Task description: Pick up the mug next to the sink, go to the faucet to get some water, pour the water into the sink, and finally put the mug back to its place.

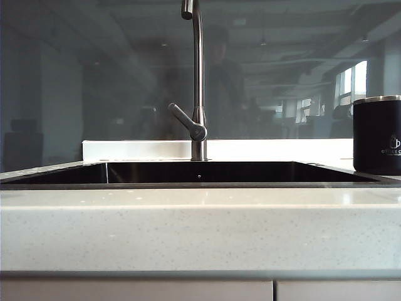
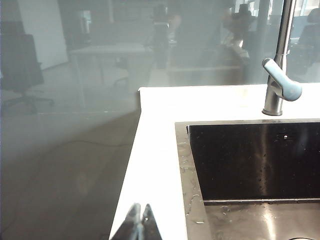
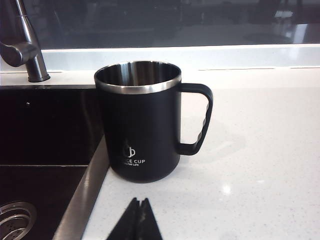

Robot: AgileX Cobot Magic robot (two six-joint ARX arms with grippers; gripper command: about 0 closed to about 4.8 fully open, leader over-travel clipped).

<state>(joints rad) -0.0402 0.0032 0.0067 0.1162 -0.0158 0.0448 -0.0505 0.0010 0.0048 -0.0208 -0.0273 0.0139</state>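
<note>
The black mug (image 3: 142, 122) with a silver rim stands upright on the white counter right beside the sink (image 3: 47, 130), its handle turned away from the basin. In the exterior view the mug (image 1: 378, 135) is at the far right, past the sink (image 1: 200, 173). The steel faucet (image 1: 198, 81) rises behind the basin's middle, its lever (image 2: 282, 82) sticking out sideways. My right gripper (image 3: 139, 202) is shut and empty, a short way in front of the mug. My left gripper (image 2: 140, 207) is shut and empty over the counter strip beside the sink's (image 2: 250, 160) other end. Neither arm shows in the exterior view.
A dark glass wall (image 1: 94, 81) stands behind the raised white ledge (image 1: 138, 149). The drain (image 3: 15, 220) lies in the basin floor. The counter's outer edge (image 2: 131, 165) drops off beside the left gripper. Open white counter (image 3: 260, 165) stretches beyond the mug.
</note>
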